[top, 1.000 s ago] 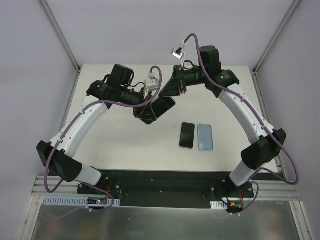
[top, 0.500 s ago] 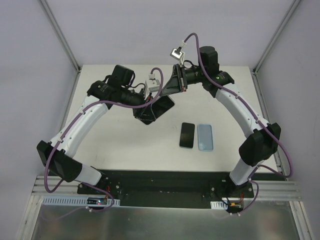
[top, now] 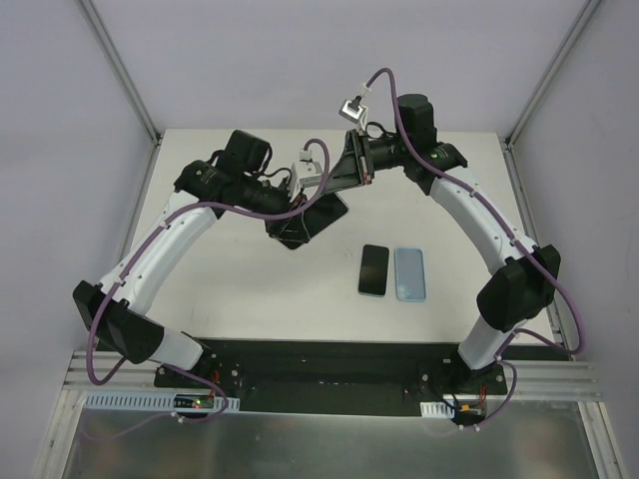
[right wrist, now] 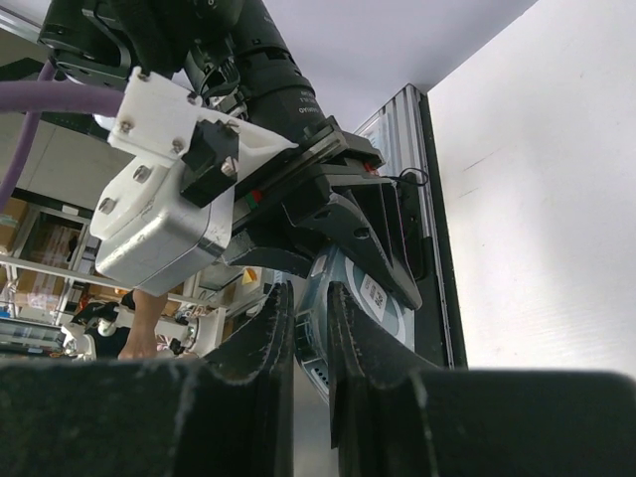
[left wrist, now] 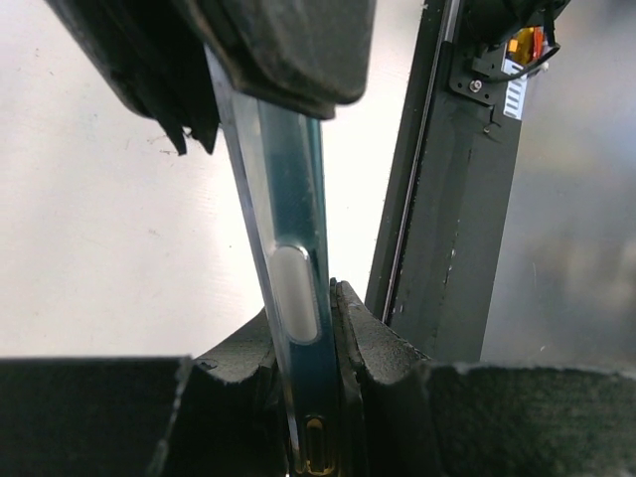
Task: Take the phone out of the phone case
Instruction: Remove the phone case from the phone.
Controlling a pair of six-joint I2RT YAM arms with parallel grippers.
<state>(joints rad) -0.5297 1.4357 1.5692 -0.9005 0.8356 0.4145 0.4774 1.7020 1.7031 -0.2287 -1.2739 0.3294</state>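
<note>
We see the phone (top: pixel 318 214) held up off the white counter (top: pixel 250 289) at the middle of the far half, tilted, with an arm gripping each end. The left arm (top: pixel 170 235) reaches in from the left and its jaws are closed on the nearer end. In the left wrist view the phone (left wrist: pixel 288 298) runs edge-on up the picture, and the two dark fingers (left wrist: pixel 378 348) press against its flat faces just below a long side button. Along that edge runs a pale bluish rim, which we take to be the case (left wrist: pixel 283 199), so the phone sits inside it. The right arm (top: pixel 479 220) comes in from the right and its jaws are narrow, pinching the far end. In the right wrist view its fingers (right wrist: pixel 260 333) close on the thin edge of the phone (right wrist: pixel 316 343), whose back carries a small printed label, and the white camera box (right wrist: pixel 164 214) on the left wrist sits just behind. Nearer the arm bases, a second dark phone (top: pixel 373 269) and a pale blue slab (top: pixel 409 273) lie flat, side by side and nearly touching, well apart from the held one. We cannot tell whether the slab is a phone or an empty case.
</note>
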